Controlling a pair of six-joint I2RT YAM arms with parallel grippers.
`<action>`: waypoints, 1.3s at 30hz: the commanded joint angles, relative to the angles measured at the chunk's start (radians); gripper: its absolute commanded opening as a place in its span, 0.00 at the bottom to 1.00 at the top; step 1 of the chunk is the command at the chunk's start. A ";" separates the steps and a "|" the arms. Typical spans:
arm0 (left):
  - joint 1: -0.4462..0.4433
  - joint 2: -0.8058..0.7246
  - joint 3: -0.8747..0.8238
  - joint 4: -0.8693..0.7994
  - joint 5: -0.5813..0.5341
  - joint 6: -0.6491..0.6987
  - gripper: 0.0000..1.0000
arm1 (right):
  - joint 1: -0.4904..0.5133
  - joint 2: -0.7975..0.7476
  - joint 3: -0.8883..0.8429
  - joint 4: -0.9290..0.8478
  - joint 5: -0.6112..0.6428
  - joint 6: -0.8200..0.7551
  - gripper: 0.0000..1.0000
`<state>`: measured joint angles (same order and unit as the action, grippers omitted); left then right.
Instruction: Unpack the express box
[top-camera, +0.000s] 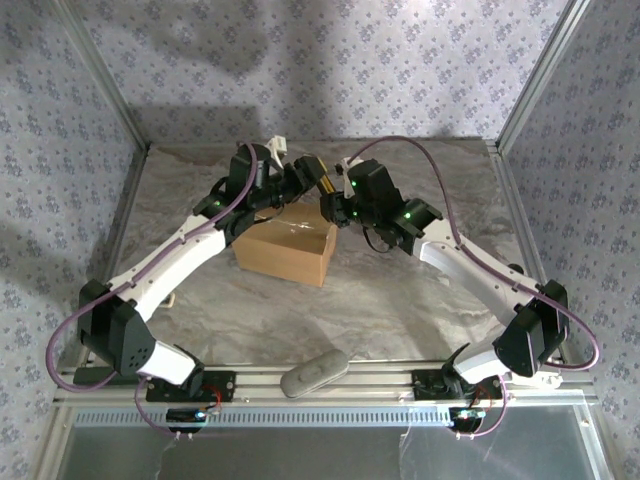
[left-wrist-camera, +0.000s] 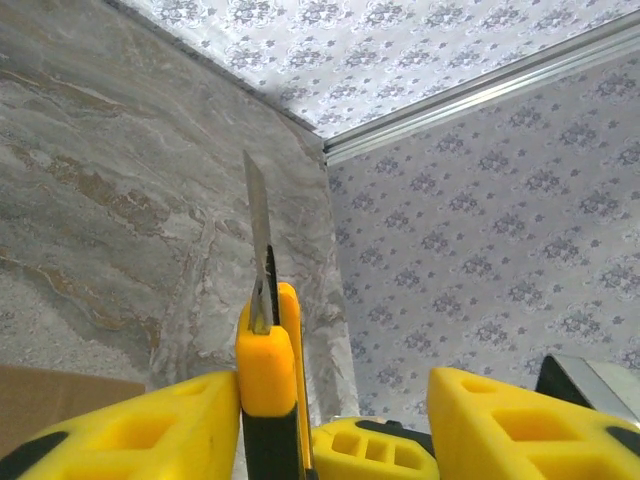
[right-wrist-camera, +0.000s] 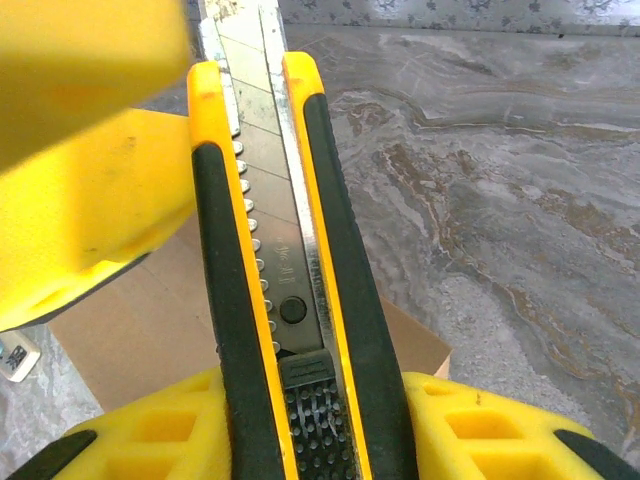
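Shows the right gripper (right-wrist-camera: 315, 430) pinching the yellow utility knife (right-wrist-camera: 290, 250), blade extended, above the express box (top-camera: 285, 250). Shows the left gripper (left-wrist-camera: 330, 425) spread, one finger (left-wrist-camera: 150, 425) against the knife's handle.

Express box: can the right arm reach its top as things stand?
Likely yes: the right end effector, gripping the utility knife, hangs over the express box, its top bare; the left end effector crowds it.

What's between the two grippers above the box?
A yellow utility knife, blade out: the right gripper clamps its handle, the left gripper stands open around it, in both wrist views.
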<state>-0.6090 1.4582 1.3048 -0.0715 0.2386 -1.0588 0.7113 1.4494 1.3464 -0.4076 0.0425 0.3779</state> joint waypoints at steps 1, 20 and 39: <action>-0.003 -0.034 0.022 0.022 0.008 -0.021 0.57 | -0.006 0.009 0.042 -0.026 0.037 0.025 0.00; 0.089 -0.189 -0.107 -0.190 -0.038 0.047 0.59 | -0.104 -0.013 0.012 -0.100 0.094 0.055 0.00; 0.132 -0.605 -0.519 -0.421 -0.006 0.120 0.25 | -0.267 0.122 -0.012 0.036 0.053 0.009 0.00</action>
<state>-0.4839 0.8455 0.8074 -0.4881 0.2001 -0.9096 0.4541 1.5574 1.3060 -0.4149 0.1070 0.4023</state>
